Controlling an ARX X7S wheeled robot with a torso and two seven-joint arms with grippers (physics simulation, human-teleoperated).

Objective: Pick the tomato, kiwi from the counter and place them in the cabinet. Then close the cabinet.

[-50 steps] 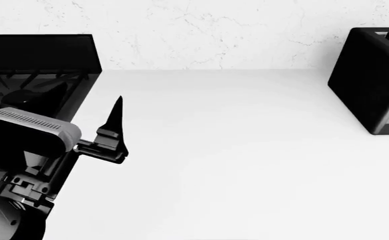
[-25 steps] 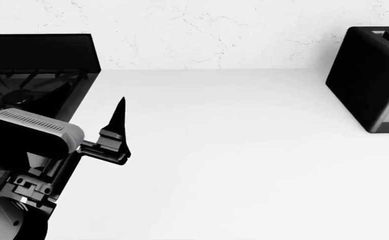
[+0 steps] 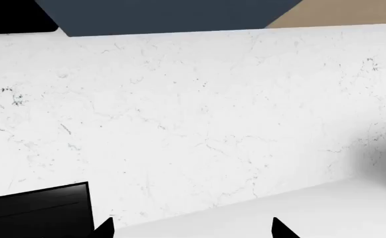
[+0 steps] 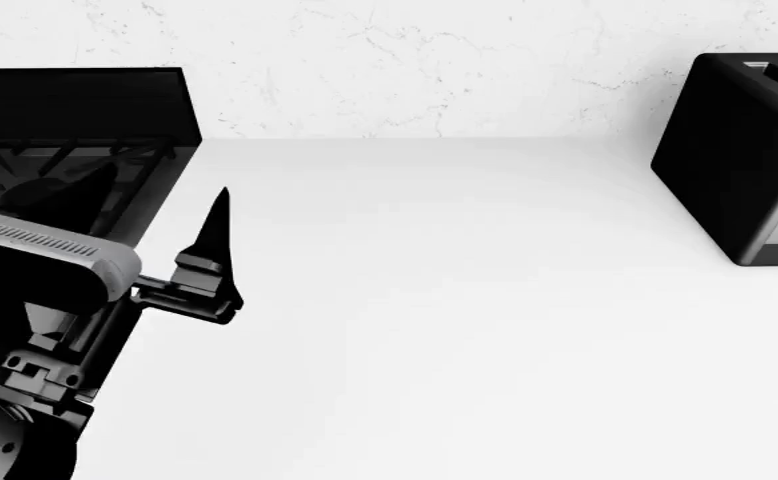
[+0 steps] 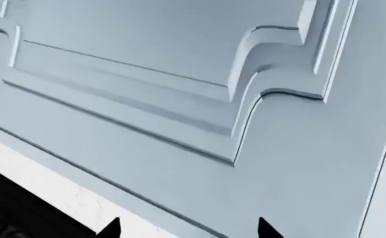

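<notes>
The tomato and the kiwi show in none of the views. The white counter (image 4: 469, 300) fills the head view. My left gripper (image 4: 156, 205) hovers open over the counter's left end, beside the stove, with nothing between its fingers. The left wrist view has its two fingertips (image 3: 103, 229) far apart, facing the marbled back wall. In the right wrist view my right gripper (image 5: 187, 229) is open and empty, its tips close in front of a blue-grey panelled cabinet door (image 5: 147, 54). The right gripper is outside the head view.
A black gas stove (image 4: 56, 130) sits at the counter's left end. A black toaster (image 4: 743, 160) stands at the back right. The white marbled wall (image 4: 429, 60) runs behind the counter. A dark blue cabinet underside (image 3: 166, 12) hangs above the wall.
My left gripper has shifted a little to the left and toward the wall, staying open. The toaster sits slightly further left in the head view than a second ago.
</notes>
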